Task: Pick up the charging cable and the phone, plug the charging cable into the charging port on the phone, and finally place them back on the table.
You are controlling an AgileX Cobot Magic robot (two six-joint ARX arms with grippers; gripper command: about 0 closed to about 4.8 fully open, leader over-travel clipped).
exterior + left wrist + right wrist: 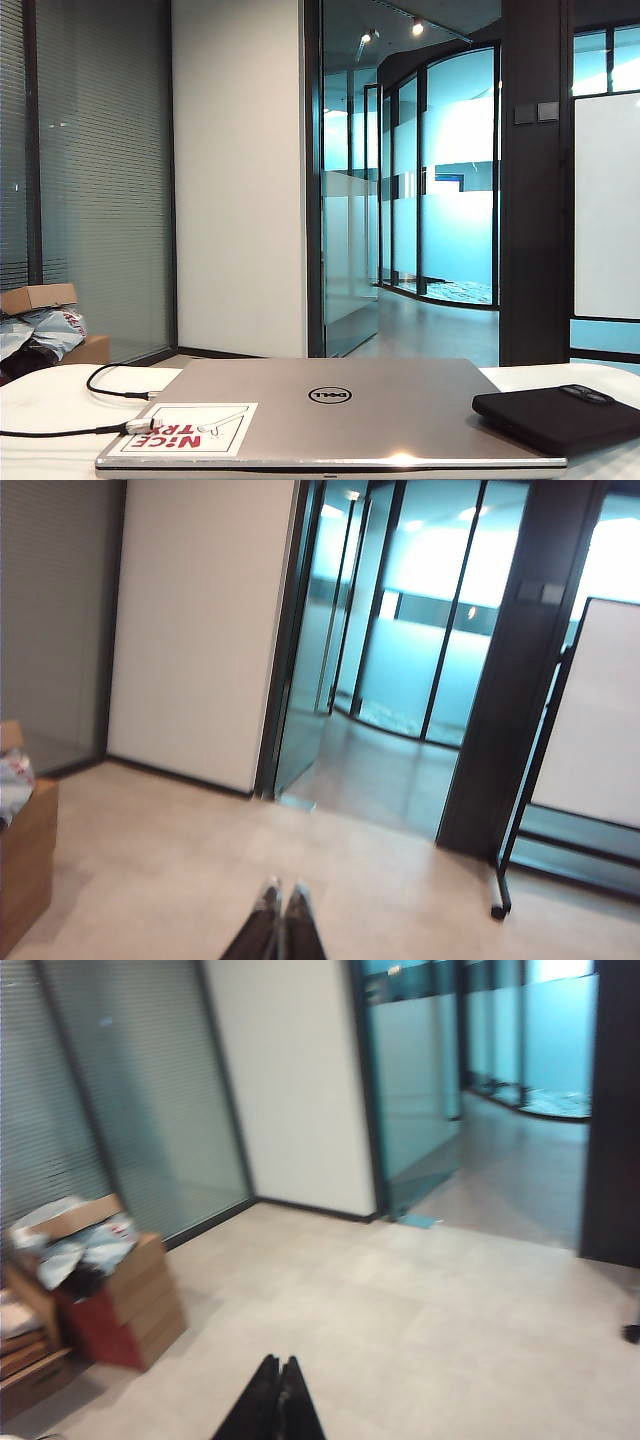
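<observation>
While both grippers, left gripper [279, 892] and right gripper [279, 1363], hang clenched (empty), slim black phone [556, 414], thin charging cable [100, 395].

A white wall panel [238, 180] is occupying the centre of the room, flanked on the left by glazing with horizontal blinds [100, 170]. To the right, dark-framed glass partitions [440, 170] are enclosing a curved corridor, which is glowing blue-teal. Ceiling spotlights [416, 27] are shining above the corridor. The floor [400, 1310] is showing pale beige tiling. Stacked cardboard boxes [110, 1290], topped with plastic bags, are sitting against the blinds. A whiteboard on a wheeled stand [590, 730] is standing at the right.
</observation>
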